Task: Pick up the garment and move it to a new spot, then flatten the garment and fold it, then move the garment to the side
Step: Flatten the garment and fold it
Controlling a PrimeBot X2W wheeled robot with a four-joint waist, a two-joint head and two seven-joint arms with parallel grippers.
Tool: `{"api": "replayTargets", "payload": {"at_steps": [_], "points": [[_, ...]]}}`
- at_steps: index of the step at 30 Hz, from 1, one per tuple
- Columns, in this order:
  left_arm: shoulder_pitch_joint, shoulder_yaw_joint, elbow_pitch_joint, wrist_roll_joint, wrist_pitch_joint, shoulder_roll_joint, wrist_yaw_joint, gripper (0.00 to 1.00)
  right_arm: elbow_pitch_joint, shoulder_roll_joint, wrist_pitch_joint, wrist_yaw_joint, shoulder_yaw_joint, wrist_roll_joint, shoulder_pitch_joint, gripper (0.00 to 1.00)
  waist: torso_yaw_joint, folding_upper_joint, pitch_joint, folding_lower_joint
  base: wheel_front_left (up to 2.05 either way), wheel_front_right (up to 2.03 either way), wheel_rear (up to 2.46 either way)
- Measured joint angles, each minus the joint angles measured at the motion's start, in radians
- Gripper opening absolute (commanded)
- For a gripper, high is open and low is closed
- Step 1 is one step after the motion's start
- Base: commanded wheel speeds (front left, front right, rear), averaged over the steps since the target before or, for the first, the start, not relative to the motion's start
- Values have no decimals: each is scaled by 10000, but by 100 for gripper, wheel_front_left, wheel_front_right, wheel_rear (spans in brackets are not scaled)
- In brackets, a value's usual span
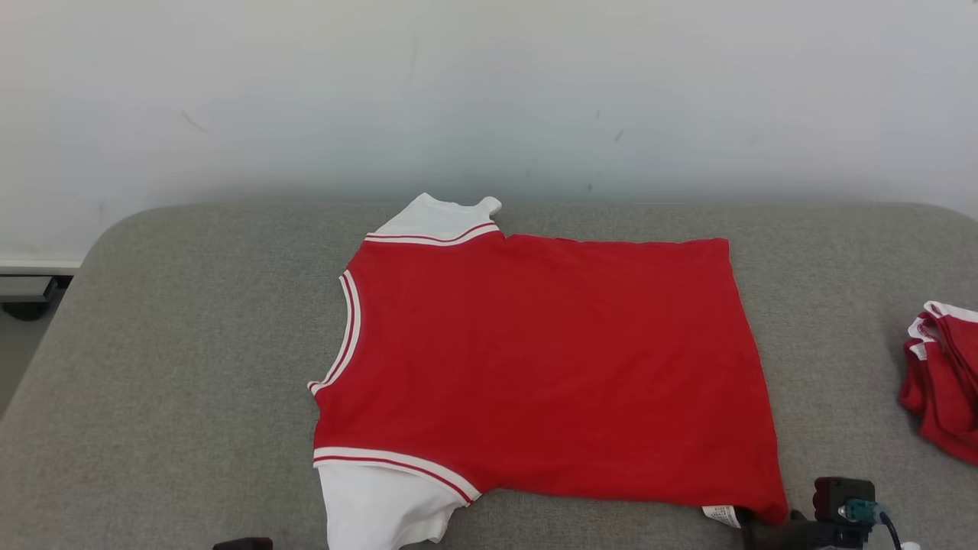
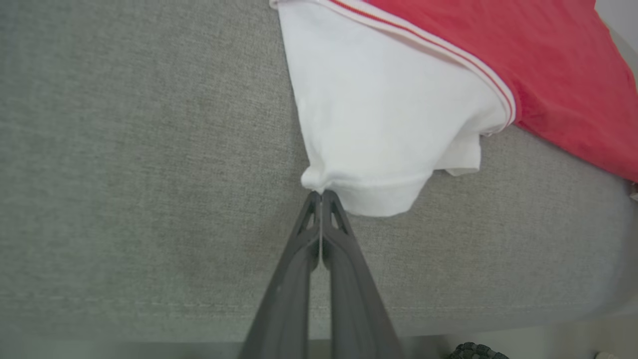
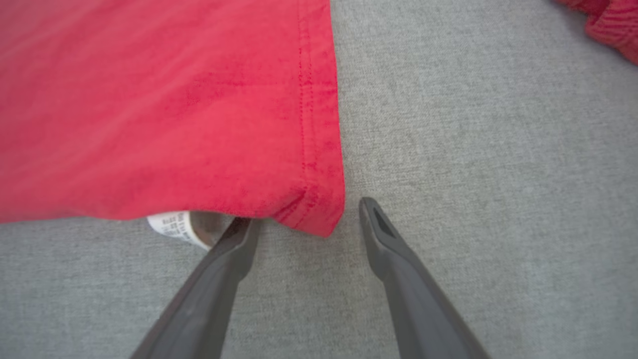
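Grey padded surface (image 1: 191, 344) bearing soft, light red garment (image 1: 550, 367) spread flat at centre, left gripper (image 2: 321, 194) pinched shut on white sleeve cuff (image 2: 379, 194), right gripper (image 3: 306, 214) gaping astride hem corner (image 3: 324, 222): likely best lifted by such corners.

Grey fabric-covered surface (image 1: 191, 344), red white-sleeved garment (image 1: 550, 367) spread flat mid-surface, crumpled red pile (image 1: 943, 382) at right edge

I saw my right end effector (image 3: 306, 214) spread wide around the red garment's (image 3: 164, 109) hemmed corner on the grey counter (image 3: 473, 149), one fingertip just beside its white label (image 3: 172, 227).
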Motion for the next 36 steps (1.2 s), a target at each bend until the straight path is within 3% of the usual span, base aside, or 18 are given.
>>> {"api": "replayTargets", "payload": {"at_steps": [4, 6, 7, 8, 9, 11, 22, 36], "points": [[-92, -10, 19, 2, -56, 6, -50, 0, 215, 19, -29, 115, 52, 8, -232, 100, 41, 0, 28, 0, 0, 0, 0], [-91, -12, 27, 10, -58, 8, -82, 0, 282, 31, -88, 127, 59, 17, -290, 68, 57, 0, 39, 0, 0, 0, 0], [-91, -12, 35, 13, -86, 12, -84, 0, 309, 31, -92, 134, 67, 17, -317, 67, 62, 0, 43, 0, 0, 0, 0], [-91, -12, 44, 13, -86, 19, -88, 0, 330, 31, -105, 198, 88, 17, -325, 47, 67, 0, 47, 0, 0, 0, 0], [-91, -12, 52, 13, -86, 23, -90, 0, 362, 35, -159, 203, 105, 17, -326, 41, 70, 0, 50, 0, 0, 0, 0], [-92, -12, 69, 13, -88, 35, -92, 0, 439, 35, -207, 290, 159, 15, -337, 1, 73, 0, 57, 0, 0, 0, 0], [-129, 86, -94, 15, -462, 52, -150, 0, 571, 31, -568, 466, 42, 178, -512, 0, 93, 0, 69, 0, 0, 0, 0], [-108, 637, -1772, -196, -1237, 96, -151, 0, -736, -125, -871, 1018, -366, 800, 16, 0, 147, 0, -33, 0, 0, 0, 0]]}}
